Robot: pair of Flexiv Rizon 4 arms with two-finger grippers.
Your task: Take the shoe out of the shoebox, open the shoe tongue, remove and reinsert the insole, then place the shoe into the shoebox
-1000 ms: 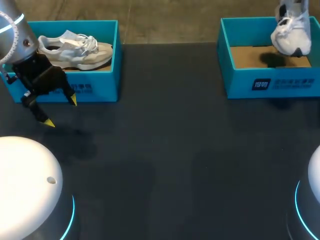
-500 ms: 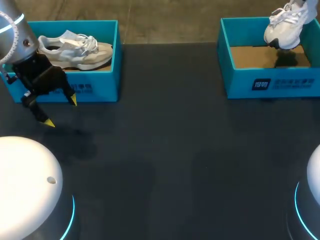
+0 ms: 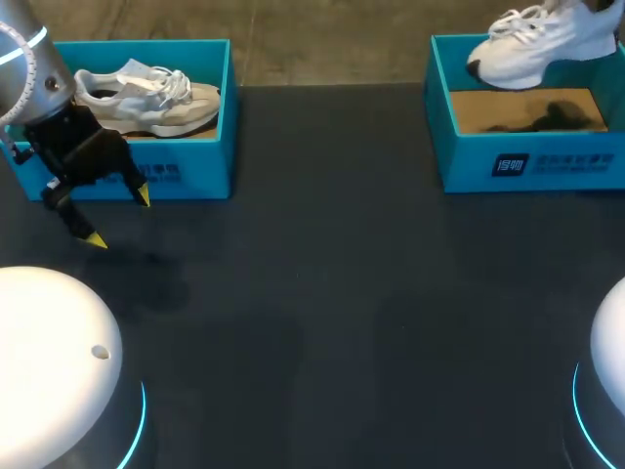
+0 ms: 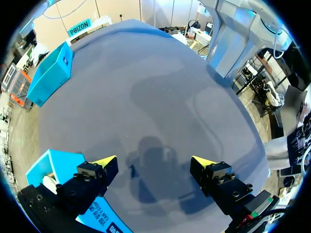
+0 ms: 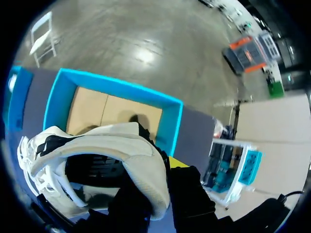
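Note:
A white shoe (image 3: 537,44) hangs above the open right shoebox (image 3: 532,161), lying nearly level with its toe pointing left. In the right wrist view my right gripper (image 5: 155,179) is shut on the heel collar of the white shoe (image 5: 97,145), over the right shoebox (image 5: 116,87) and its bare cardboard floor. A second, beige-and-white shoe (image 3: 146,98) lies in the left shoebox (image 3: 186,166). My left gripper (image 3: 119,217) stands open in front of that box, above the table, with nothing between its fingers. The left wrist view shows the left gripper (image 4: 154,161) over bare dark tabletop.
The dark table (image 3: 322,313) stretches between the two boxes and toward the front. The left shoebox (image 4: 53,167) sits right beside one left finger, and the right shoebox (image 4: 48,77) lies far across the table.
The white shoe has stayed above the right box, swinging from toe-down to nearly level and shifting left. The left arm has not moved.

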